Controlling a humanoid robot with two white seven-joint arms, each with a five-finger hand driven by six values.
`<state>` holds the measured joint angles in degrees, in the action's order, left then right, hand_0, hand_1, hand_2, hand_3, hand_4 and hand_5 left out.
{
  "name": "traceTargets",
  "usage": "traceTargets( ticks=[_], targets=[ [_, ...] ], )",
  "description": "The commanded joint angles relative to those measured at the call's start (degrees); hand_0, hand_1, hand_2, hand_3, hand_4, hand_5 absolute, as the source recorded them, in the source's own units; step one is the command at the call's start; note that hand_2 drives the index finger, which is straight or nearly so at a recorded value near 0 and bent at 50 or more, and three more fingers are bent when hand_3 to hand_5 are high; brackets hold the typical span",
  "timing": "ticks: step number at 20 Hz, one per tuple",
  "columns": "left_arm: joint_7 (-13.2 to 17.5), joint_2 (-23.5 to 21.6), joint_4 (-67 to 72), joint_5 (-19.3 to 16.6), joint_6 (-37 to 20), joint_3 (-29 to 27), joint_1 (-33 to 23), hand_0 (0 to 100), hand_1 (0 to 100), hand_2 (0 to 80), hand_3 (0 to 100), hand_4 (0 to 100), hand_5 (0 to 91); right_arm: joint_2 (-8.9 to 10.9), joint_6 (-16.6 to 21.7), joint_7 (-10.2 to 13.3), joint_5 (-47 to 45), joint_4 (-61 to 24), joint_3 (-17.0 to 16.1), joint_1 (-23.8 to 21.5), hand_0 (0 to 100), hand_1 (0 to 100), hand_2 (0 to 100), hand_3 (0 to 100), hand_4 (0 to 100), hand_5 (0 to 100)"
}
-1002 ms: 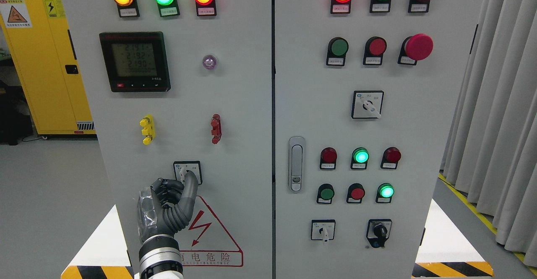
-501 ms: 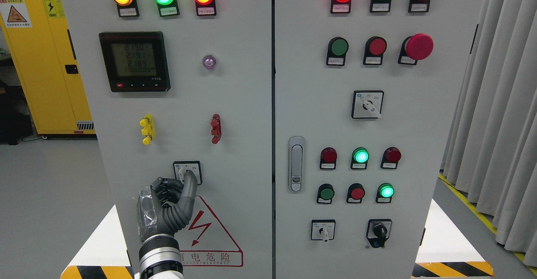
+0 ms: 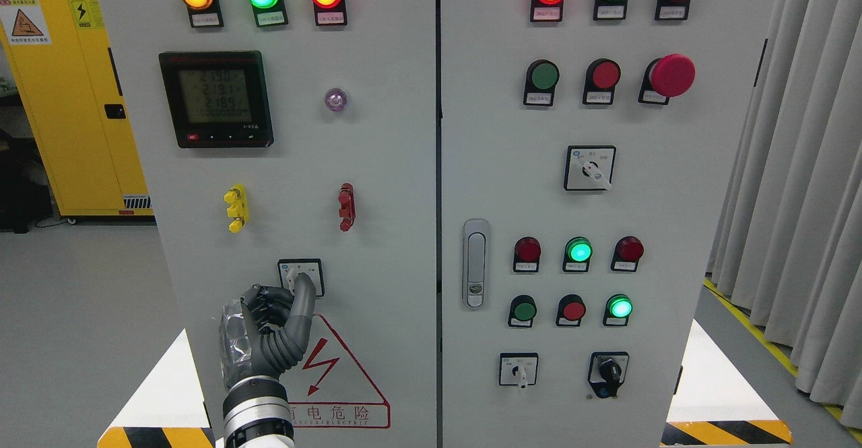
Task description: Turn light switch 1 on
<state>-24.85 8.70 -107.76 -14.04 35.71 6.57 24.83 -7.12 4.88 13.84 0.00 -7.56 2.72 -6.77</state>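
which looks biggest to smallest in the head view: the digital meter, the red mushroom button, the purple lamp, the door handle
1. digital meter
2. door handle and red mushroom button: the handle is tall and narrow, the button round, so they cover a similar area; I won't rank them.
3. purple lamp, clearly smallest.

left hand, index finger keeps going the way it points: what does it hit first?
Probably the small white rotary switch low on the left cabinet door. The left hand has one extended finger aimed up at it, tip at or on the knob; contact is unclear from this single view.
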Motion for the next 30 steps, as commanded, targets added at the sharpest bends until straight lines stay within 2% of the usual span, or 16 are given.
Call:
traceTargets(
  ticks=[1, 12, 15, 30],
  targets=[
    [-0.02, 0.0, 0.0, 0.07, 0.06, 0.02, -0.05, 67, 51, 65.8, 89, 88, 85.4, 0.0, -0.05, -0.13, -1.67, 0.0, 0.0, 0.0, 0, 50, 4, 0, 0, 0],
    [0.07, 0.0, 0.0, 0.24, -0.02, 0.37, -0.05, 71, 51, 65.8, 89, 88, 85.3, 0.0, -0.05, -0.13, -1.67, 0.0, 0.0, 0.0, 0, 50, 4, 0, 0, 0],
    [-0.02, 0.0, 0.0, 1.56, -0.11, 0.37, -0.05, 71, 51, 65.8, 89, 88, 85.2, 0.0, -0.05, -0.13, -1.67, 0.0, 0.0, 0.0, 0, 50, 4, 0, 0, 0],
    [-0.02, 0.0, 0.0, 1.57, -0.2, 0.37, -0.05, 74, 50, 64.4, 89, 87, 83.4, 0.0, -0.05, -0.13, -1.67, 0.0, 0.0, 0.0, 0, 50, 4, 0, 0, 0]
  ],
)
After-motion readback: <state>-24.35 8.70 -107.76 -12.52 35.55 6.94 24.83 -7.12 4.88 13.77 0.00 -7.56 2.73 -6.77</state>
